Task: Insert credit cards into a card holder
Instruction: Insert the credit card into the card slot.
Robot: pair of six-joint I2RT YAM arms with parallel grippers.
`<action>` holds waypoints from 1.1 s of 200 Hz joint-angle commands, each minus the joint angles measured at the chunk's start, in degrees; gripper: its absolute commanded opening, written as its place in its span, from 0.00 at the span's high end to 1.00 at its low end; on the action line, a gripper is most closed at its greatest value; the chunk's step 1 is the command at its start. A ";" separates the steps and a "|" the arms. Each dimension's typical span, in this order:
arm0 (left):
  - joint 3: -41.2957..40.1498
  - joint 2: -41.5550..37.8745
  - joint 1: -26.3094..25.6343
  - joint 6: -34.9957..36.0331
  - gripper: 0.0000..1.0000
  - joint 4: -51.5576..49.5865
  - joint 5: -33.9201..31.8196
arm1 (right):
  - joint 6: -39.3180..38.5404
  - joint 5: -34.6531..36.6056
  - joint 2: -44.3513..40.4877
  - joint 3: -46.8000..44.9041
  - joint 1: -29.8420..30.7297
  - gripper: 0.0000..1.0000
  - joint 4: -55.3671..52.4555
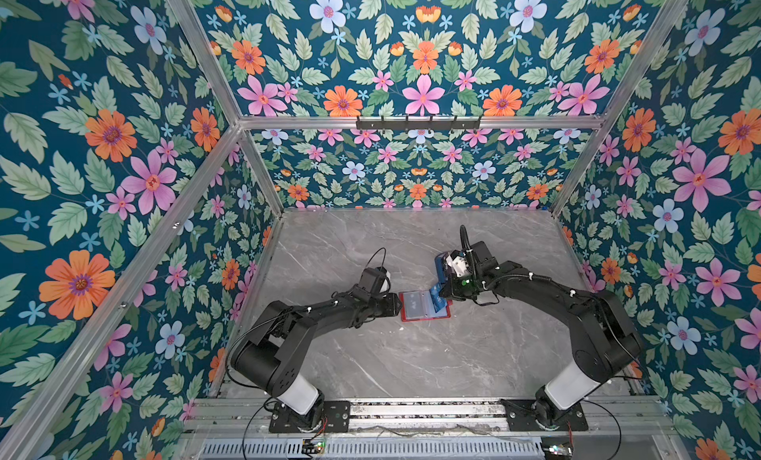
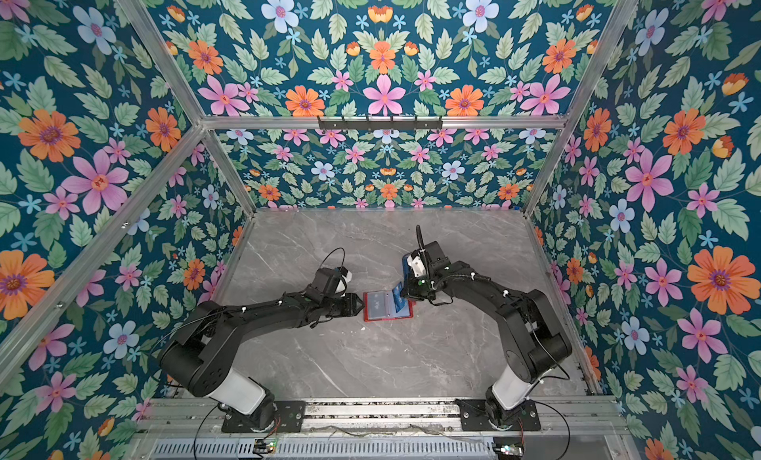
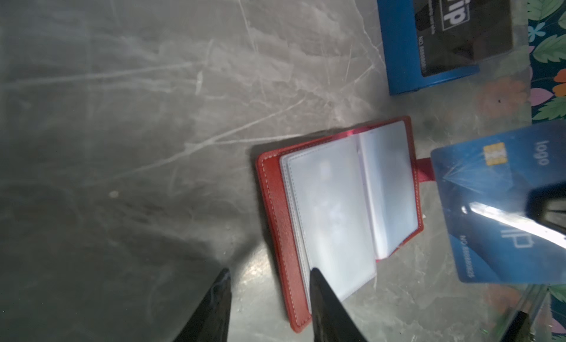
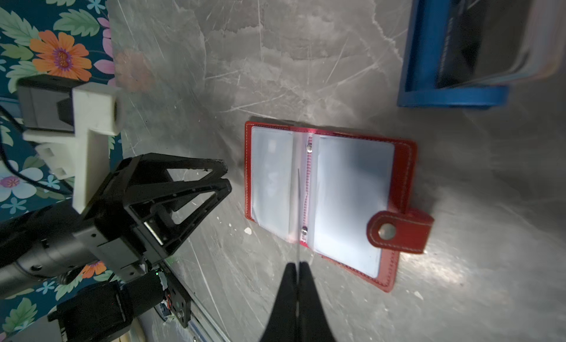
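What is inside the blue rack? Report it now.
A black card marked Vip fronts the stack in the blue rack. The right wrist view shows the pale edges of more cards behind it. Their faces and number are covered.

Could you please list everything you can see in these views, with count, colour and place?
card holder: one, red, lying open mid-table, clear sleeves facing up.
blue credit card: one, blue, held tilted over the holder's tab side.
card rack: one, blue, on the table farther back than the holder.
black card: one, black, in the rack; more behind it, count unclear.
table: one, grey marble.
walls: teal floral, around the table.
hook rail: one, black, on the back frame bar.
left gripper: one, black, fingers open, beside the holder.
right gripper: one, black, fingers shut on the blue credit card.
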 commanded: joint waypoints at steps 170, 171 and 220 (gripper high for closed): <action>-1.55 3.89 -0.03 -3.48 0.72 6.61 3.07 | 1.80 -3.43 6.63 -0.33 1.34 1.00 6.64; -1.56 3.88 -0.03 -3.49 0.72 6.57 3.07 | 1.79 -3.46 6.66 -0.33 1.34 1.00 6.67; -1.39 4.47 -0.03 -3.33 0.74 6.35 2.90 | 1.75 -3.65 7.41 -0.24 1.70 1.00 6.60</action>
